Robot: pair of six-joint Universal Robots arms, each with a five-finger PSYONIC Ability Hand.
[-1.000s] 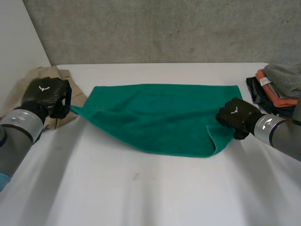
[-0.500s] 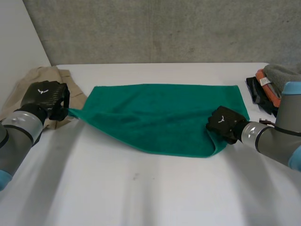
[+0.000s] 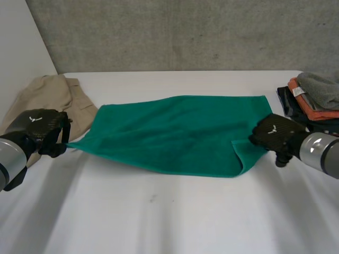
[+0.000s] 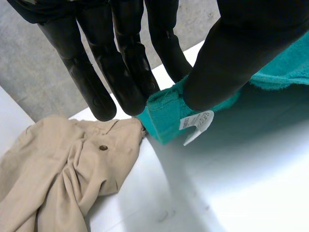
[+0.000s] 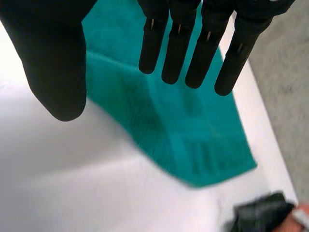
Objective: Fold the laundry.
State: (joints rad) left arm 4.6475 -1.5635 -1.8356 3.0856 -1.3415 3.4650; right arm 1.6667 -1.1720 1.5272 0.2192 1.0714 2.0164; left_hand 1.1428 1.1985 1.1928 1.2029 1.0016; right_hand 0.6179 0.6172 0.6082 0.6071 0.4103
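Note:
A green towel (image 3: 175, 132) lies spread across the middle of the white table, with its near right corner folded over. My left hand (image 3: 37, 129) is at the towel's left corner, which is pulled out to a point. In the left wrist view, the left hand (image 4: 125, 63) pinches that corner of the towel (image 4: 169, 108) between fingers and thumb, beside a white label (image 4: 197, 122). My right hand (image 3: 273, 132) is at the towel's right edge. In its own view the right hand (image 5: 183, 29) has straight fingers, the thumb stands apart, and it hovers over the towel (image 5: 193, 130) holding nothing.
A beige garment (image 3: 50, 95) lies crumpled at the table's left edge, behind my left hand, and appears as the beige garment (image 4: 63, 169) below the pinched corner. A stack of folded clothes (image 3: 312, 98) sits at the right edge, close to my right hand.
My left hand has drawn the towel's left corner toward the front left. My right hand slid in onto the folded right corner, then backed off to the right and opened.

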